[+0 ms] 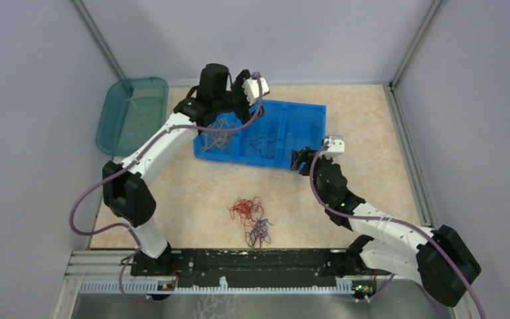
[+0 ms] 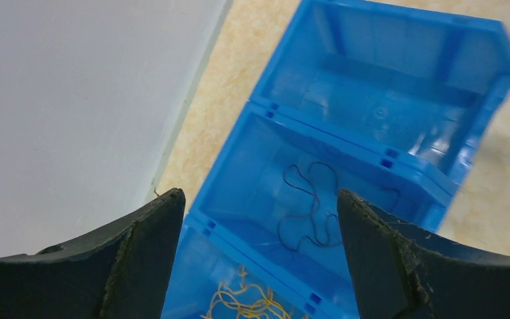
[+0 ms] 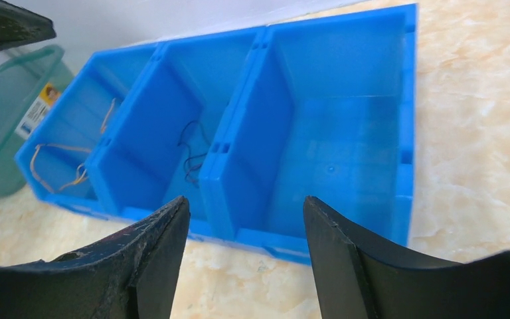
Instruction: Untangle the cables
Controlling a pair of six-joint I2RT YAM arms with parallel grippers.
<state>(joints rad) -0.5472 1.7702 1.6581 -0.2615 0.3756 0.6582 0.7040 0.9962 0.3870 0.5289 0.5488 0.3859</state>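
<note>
From the top camera I see the bin (image 1: pixel 305 114) mid-table, with my left arm over its left compartment and my right arm at its near right corner. Only this view shows the red and purple tangle (image 1: pixel 249 216), which lies on the table (image 1: pixel 372 133) near the bases, well apart from the bin. The left wrist camera shows the left gripper (image 2: pixel 259 199) spread wide and holding nothing. It is above orange cables (image 2: pixel 246 306) in one compartment and a dark cable (image 2: pixel 309 206) in the next. The right wrist camera shows the right gripper (image 3: pixel 246 203) parted with nothing between its fingers, well above the table beside the bin, with the tub (image 3: pixel 0 113) beyond.
</note>
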